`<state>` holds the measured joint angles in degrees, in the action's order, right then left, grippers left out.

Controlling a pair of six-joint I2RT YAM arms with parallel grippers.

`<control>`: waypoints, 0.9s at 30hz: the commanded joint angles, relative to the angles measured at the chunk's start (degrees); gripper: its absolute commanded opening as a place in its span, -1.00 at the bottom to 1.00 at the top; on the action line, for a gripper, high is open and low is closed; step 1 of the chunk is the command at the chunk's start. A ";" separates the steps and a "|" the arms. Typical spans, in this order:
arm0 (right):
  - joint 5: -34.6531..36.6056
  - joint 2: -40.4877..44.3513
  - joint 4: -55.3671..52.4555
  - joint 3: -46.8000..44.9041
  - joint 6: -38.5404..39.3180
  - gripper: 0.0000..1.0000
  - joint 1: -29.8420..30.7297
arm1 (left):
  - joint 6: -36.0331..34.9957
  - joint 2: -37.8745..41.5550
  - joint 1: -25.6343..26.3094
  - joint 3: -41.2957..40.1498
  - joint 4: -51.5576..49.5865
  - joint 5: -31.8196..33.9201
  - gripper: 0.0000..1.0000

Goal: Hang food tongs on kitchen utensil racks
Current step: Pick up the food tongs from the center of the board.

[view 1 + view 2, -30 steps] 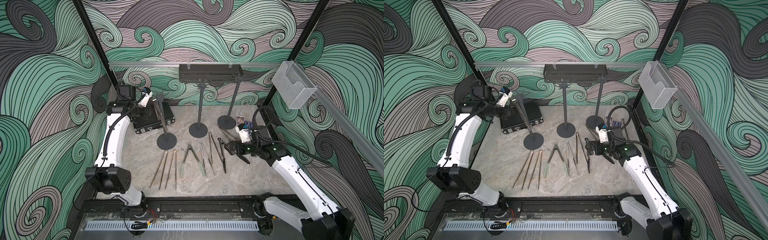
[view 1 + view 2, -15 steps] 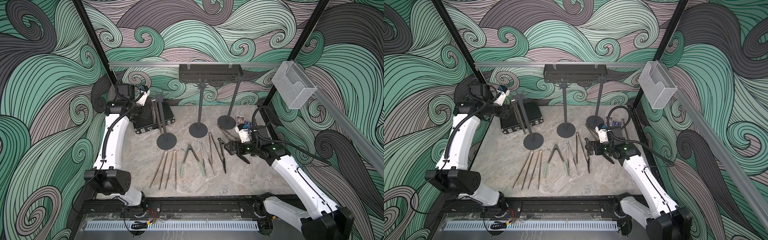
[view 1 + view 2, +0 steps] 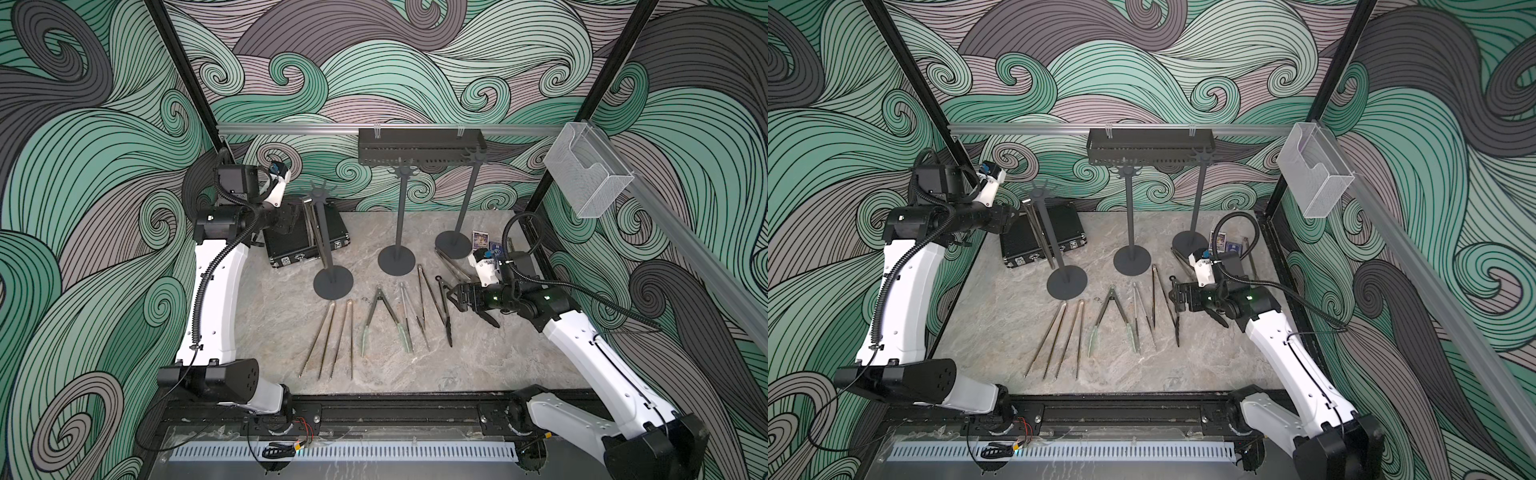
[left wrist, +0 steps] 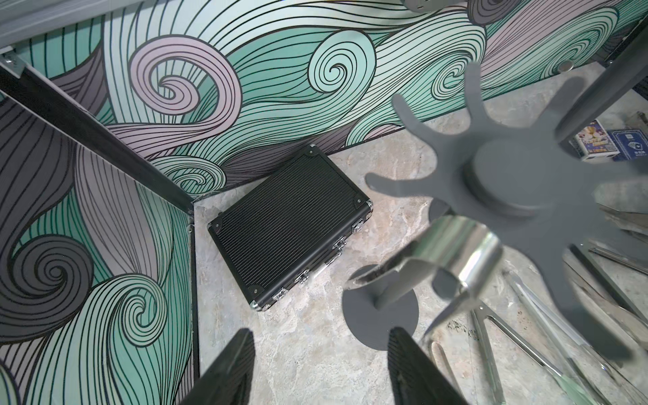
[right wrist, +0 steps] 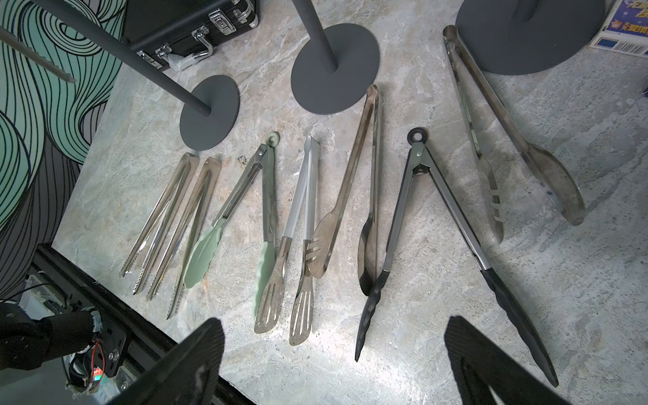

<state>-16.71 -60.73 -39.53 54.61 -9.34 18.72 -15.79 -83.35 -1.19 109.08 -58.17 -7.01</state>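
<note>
Fingers of the left arm [image 4: 231,364] stand spread and hold nothing, just beside the leftmost rack [image 4: 505,175], where steel tongs [image 4: 456,245] hang over a prong. Other tongs [image 5: 305,189] lie in a row on the bench [image 3: 498,365]. Fingers of the right arm [image 5: 196,357] hover spread wide over the black-tipped pair [image 5: 456,217].

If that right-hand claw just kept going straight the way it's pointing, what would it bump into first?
Most likely the black-tipped tongs, which lie flat just ahead of the right gripper and its wide-open jaws. Depth is hard to judge, so it might graze the neighbouring steel pair instead.
</note>
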 commanded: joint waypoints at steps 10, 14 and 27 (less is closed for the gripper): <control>18.31 -5.45 -6.47 1.07 -3.41 0.92 0.98 | 11.92 13.53 0.40 -1.44 -5.13 0.46 0.28; 23.52 -8.60 -6.48 1.02 -5.60 0.85 -0.40 | 15.96 18.11 0.40 -7.41 -2.85 -4.69 0.28; 26.03 -17.52 -0.91 6.01 -8.55 0.68 -22.91 | 25.98 28.81 0.36 -26.26 7.38 -15.22 0.36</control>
<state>7.33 -74.56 -43.09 58.11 -18.02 -2.46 6.17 -55.64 -1.19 84.42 -55.55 -17.47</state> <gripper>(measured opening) 0.841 0.681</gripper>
